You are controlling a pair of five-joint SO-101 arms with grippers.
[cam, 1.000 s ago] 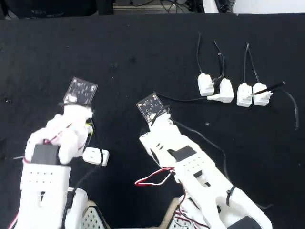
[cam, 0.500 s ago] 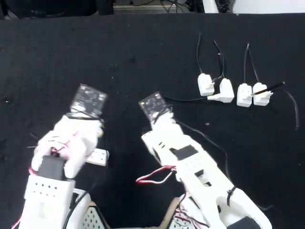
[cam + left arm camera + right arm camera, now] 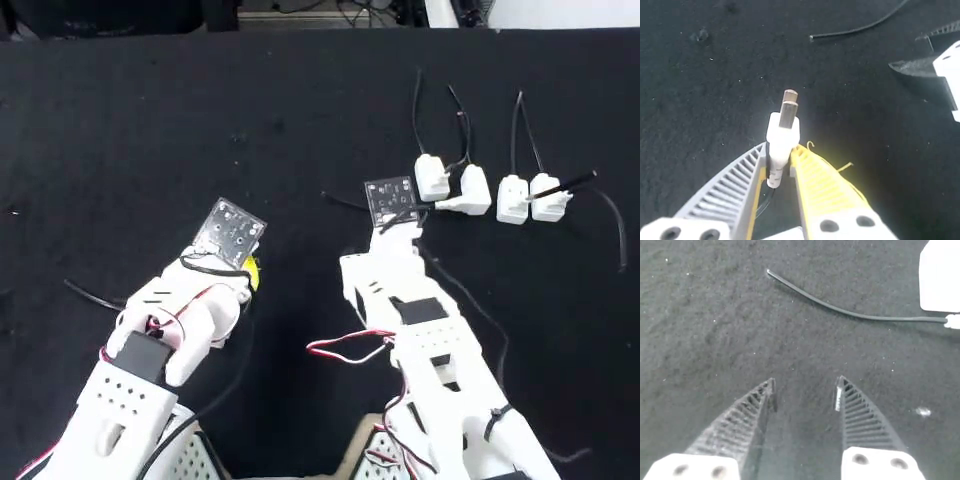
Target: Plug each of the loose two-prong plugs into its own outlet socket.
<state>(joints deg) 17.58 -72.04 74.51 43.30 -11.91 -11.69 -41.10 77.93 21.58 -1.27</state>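
Observation:
My left gripper (image 3: 780, 149) is shut on a white two-prong plug (image 3: 783, 129). The plug stands between the grey and yellow fingers with its metal prongs (image 3: 789, 106) pointing away from the wrist, above bare black cloth. In the high view the left arm (image 3: 185, 305) lies at the lower left. The right arm (image 3: 405, 295) stretches toward a row of white plug and socket pieces (image 3: 470, 190) at the back right. My right gripper (image 3: 805, 389) is open over the cloth with nothing in it. A thin black cord (image 3: 850, 312) and a white piece (image 3: 940, 275) lie ahead of it.
The black tablecloth (image 3: 200, 110) covers the whole table. Thin black cords (image 3: 452, 105) run back from the white pieces, and another cord (image 3: 85, 292) trails left of the left arm. The other arm's dark fingertip (image 3: 920, 65) shows off to one side in the left wrist view.
The left arm has swung right, toward the table's middle. The right arm has moved right, closer to the row of white pieces.

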